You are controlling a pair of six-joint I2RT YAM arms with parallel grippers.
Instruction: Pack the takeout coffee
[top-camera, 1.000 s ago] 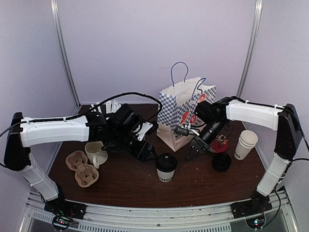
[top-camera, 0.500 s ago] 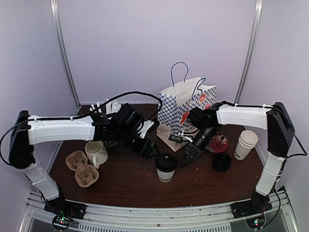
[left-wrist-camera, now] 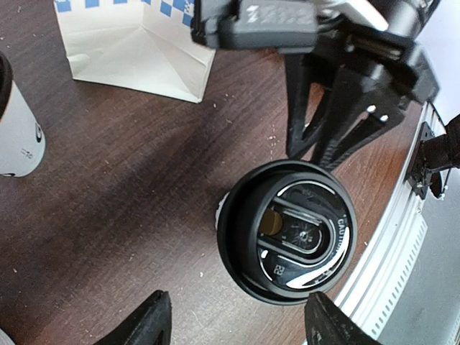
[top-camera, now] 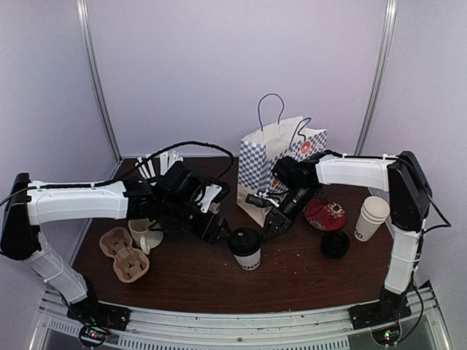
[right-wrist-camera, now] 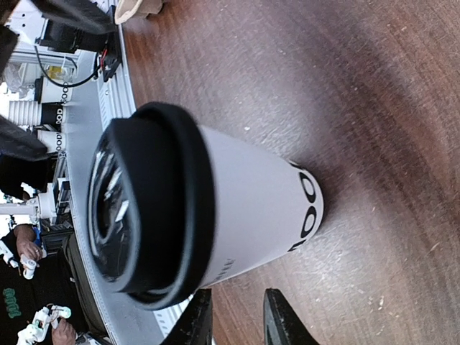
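While the lidded coffee cup point(top-camera: 246, 248) stands upright on the tabletop point(top-camera: 190, 281), just in front of the checked paper bag point(top-camera: 273, 157), nothing shows as packed. You cannot see into the bag, and the cardboard cup carrier point(top-camera: 125, 255) at the left holds no cup. Your left claw point(left-wrist-camera: 233, 320) hovers over the cup's lid with its fingers wide apart, gripping nothing. Your right claw point(right-wrist-camera: 233, 316) sits low beside the cup on the bag side, fingers a narrow gap apart and empty. A stack of unlidded paper cups point(top-camera: 372, 216) and a loose black lid point(top-camera: 335, 244) sit at the right — by my reading, most of the job remains.
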